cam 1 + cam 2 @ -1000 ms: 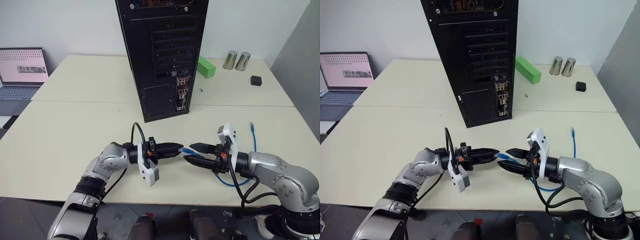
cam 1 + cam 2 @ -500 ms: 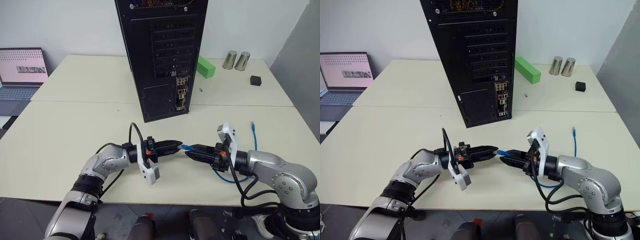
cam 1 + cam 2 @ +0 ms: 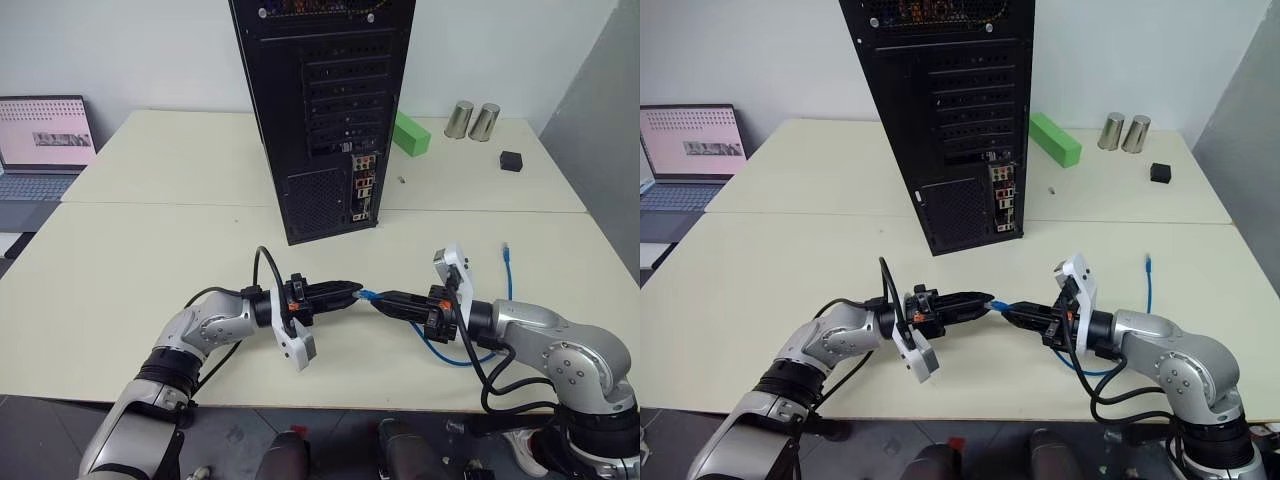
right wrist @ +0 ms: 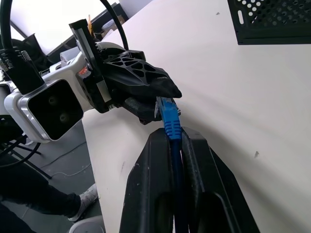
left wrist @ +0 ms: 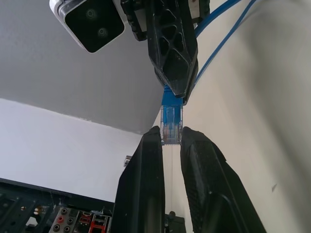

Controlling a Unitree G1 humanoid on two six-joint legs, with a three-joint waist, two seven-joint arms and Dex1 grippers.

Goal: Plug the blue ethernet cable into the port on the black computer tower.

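Observation:
The black computer tower [image 3: 320,110] stands upright at the table's middle back, its rear face toward me. The port sits in its small colourful connector panel [image 3: 364,190], too small to pick out. Low over the near table, my left gripper [image 3: 354,291] and right gripper [image 3: 381,299] meet tip to tip. The blue ethernet cable [image 3: 450,357] loops behind the right gripper, and its far end [image 3: 507,251] lies on the table. In the left wrist view my left gripper [image 5: 171,133] is shut on the clear plug [image 5: 171,124]. My right gripper [image 4: 174,133] is shut on the cord just behind the blue boot [image 4: 170,114].
A grey laptop [image 3: 45,140] sits open at the far left. Behind the tower on the right are a green block [image 3: 411,132], two metal cups [image 3: 472,120] and a small black cube [image 3: 512,160]. The table's near edge runs just below both arms.
The right gripper's fingers, open around the cable a second ago, have closed on it behind the plug. The left gripper has kept its grip and its place.

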